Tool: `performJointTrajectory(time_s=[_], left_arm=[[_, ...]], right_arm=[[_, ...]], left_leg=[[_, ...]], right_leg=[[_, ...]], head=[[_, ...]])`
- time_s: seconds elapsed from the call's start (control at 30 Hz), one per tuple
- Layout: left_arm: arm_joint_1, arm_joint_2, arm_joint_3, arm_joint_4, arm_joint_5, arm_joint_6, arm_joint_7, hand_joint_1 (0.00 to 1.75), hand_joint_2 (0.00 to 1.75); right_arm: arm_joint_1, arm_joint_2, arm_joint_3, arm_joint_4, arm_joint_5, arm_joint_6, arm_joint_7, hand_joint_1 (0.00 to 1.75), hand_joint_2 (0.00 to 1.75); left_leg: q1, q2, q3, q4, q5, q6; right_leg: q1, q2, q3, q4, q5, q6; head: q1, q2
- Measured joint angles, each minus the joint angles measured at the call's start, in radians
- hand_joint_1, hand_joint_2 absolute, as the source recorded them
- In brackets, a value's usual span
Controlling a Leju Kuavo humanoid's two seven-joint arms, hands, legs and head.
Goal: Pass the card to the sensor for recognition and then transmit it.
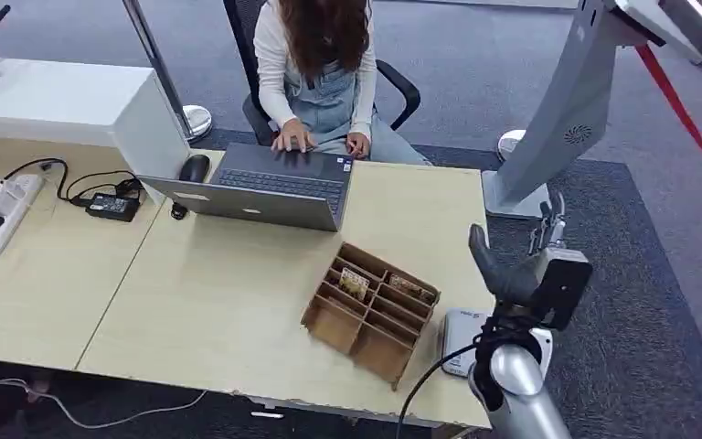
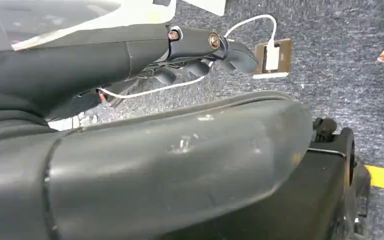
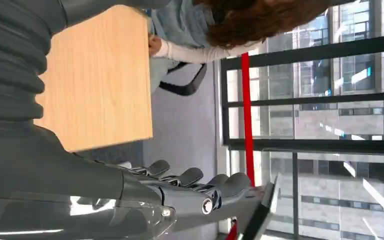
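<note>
A brown cardboard divider box (image 1: 371, 313) stands on the wooden table (image 1: 201, 302) near its front right. Two patterned cards stand in its far compartments, one card (image 1: 355, 283) to the left and another card (image 1: 406, 287) to the right. A flat white sensor (image 1: 462, 340) lies at the table's right edge, partly behind my right arm. My right hand (image 1: 530, 265) is raised above the sensor, fingers upright and apart, holding nothing. In the right wrist view the right hand (image 3: 190, 187) has straight fingers and an empty palm. My left hand (image 2: 195, 50) hangs over the carpet, empty.
A person (image 1: 322, 73) sits at the far side typing on a grey laptop (image 1: 270, 187), with a mouse (image 1: 194, 168) beside it. A power strip (image 1: 5, 212) and adapter (image 1: 111, 206) lie at the left. A white kiosk stand (image 1: 562, 119) rises right of the table.
</note>
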State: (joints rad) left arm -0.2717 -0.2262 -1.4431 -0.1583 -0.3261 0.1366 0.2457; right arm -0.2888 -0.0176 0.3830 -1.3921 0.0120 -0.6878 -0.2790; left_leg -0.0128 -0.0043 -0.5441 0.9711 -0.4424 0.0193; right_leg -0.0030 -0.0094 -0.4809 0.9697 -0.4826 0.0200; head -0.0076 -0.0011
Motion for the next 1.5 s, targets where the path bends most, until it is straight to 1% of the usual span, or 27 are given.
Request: performJointTrajectory(time_s=[0.1, 0.17, 0.3, 0.43, 0.63, 0.77, 0.93, 1.13, 1.3, 1.43, 1.5], left_arm=[[0.002, 0.0, 0.004, 0.002, 0.017, 0.012, -0.005, 0.0, 0.0], [0.006, 0.0, 0.012, 0.005, 0.055, 0.034, -0.009, 0.0, 0.0], [0.017, 0.0, 0.043, 0.007, 0.126, 0.063, -0.011, 0.0, 0.0], [0.026, 0.0, 0.08, 0.008, 0.176, 0.08, -0.005, 0.0, 0.0], [0.034, 0.0, 0.121, 0.008, 0.191, 0.089, 0.007, 0.0, 0.0], [0.037, 0.0, 0.141, 0.008, 0.18, 0.088, 0.014, 0.0, 0.0], [0.037, 0.0, 0.146, 0.008, 0.163, 0.08, 0.015, 0.0, 0.0], [0.037, 0.0, 0.149, 0.008, 0.169, 0.076, 0.015, 0.0, 0.0], [0.041, 0.0, 0.158, 0.008, 0.191, 0.077, 0.019, 0.0, 0.0], [0.045, 0.0, 0.171, 0.008, 0.209, 0.075, 0.021, 0.0, 0.0], [0.045, 0.0, 0.174, 0.008, 0.212, 0.07, 0.023, 0.0, 0.0]], right_arm=[[0.002, -0.019, -0.019, -0.061, 0.09, 0.006, 0.065, 0.0, 1.75], [0.014, -0.032, -0.026, -0.094, 0.12, 0.01, 0.08, 0.0, 1.75], [0.063, -0.058, -0.048, -0.14, 0.158, 0.01, 0.088, 0.0, 1.75], [0.108, -0.081, -0.075, -0.163, 0.164, 0.02, 0.1, 0.0, 1.75], [0.154, -0.096, -0.099, -0.176, 0.191, 0.036, 0.108, 0.0, 1.75], [0.162, -0.096, -0.101, -0.175, 0.213, 0.052, 0.118, 0.0, 1.75], [0.163, -0.095, -0.1, -0.173, 0.257, 0.061, 0.131, 0.0, 1.75], [0.167, -0.095, -0.099, -0.168, 0.255, 0.068, 0.148, 0.0, 1.75], [0.179, -0.092, -0.099, -0.152, 0.228, 0.081, 0.165, 0.0, 1.75], [0.19, -0.084, -0.099, -0.128, 0.18, 0.083, 0.146, 0.0, 1.75], [0.186, -0.068, -0.099, -0.103, 0.155, 0.064, 0.103, 0.0, 1.75]], left_leg=[[0.0, 0.001, 0.0, 0.0, 0.0, 0.0], [0.0, 0.001, 0.0, 0.0, 0.0, 0.0], [0.0, 0.001, 0.0, 0.0, 0.0, 0.0], [0.0, 0.001, 0.0, 0.0, 0.0, 0.0], [0.0, 0.001, 0.0, 0.0, 0.0, 0.0], [0.0, 0.001, 0.0, 0.0, 0.0, 0.0], [0.0, 0.001, 0.0, 0.0, 0.0, 0.0], [0.0, 0.001, 0.0, 0.0, 0.0, 0.0], [0.0, 0.001, 0.0, 0.0, 0.0, 0.0], [0.0, 0.001, 0.0, 0.0, 0.0, 0.0], [0.0, 0.001, 0.0, -0.001, 0.0, 0.0]], right_leg=[[0.0, 0.001, 0.0, 0.0, 0.0, 0.0], [0.0, 0.001, -0.001, 0.0, 0.0, 0.0], [0.0, 0.001, -0.001, 0.0, 0.0, 0.0], [0.0, 0.001, -0.001, 0.0, 0.0, 0.0], [0.0, 0.001, 0.0, 0.0, 0.0, 0.0], [0.0, 0.001, 0.0, 0.0, 0.0, 0.0], [0.0, 0.001, 0.0, 0.0, 0.0, 0.0], [0.0, 0.001, 0.0, 0.0, 0.0, 0.0], [0.0, 0.001, 0.0, 0.0, 0.0, 0.0], [0.0, 0.001, 0.0, 0.0, 0.0, 0.0], [0.0, 0.001, 0.0, 0.0, 0.0, 0.0]], head=[[0.0, 0.0], [0.0, 0.0], [0.0, 0.0], [0.0, 0.0], [0.0, 0.0], [0.0, 0.0], [0.0, 0.0], [0.0, 0.0], [0.0, 0.0], [0.0, 0.0], [0.0, 0.0]])
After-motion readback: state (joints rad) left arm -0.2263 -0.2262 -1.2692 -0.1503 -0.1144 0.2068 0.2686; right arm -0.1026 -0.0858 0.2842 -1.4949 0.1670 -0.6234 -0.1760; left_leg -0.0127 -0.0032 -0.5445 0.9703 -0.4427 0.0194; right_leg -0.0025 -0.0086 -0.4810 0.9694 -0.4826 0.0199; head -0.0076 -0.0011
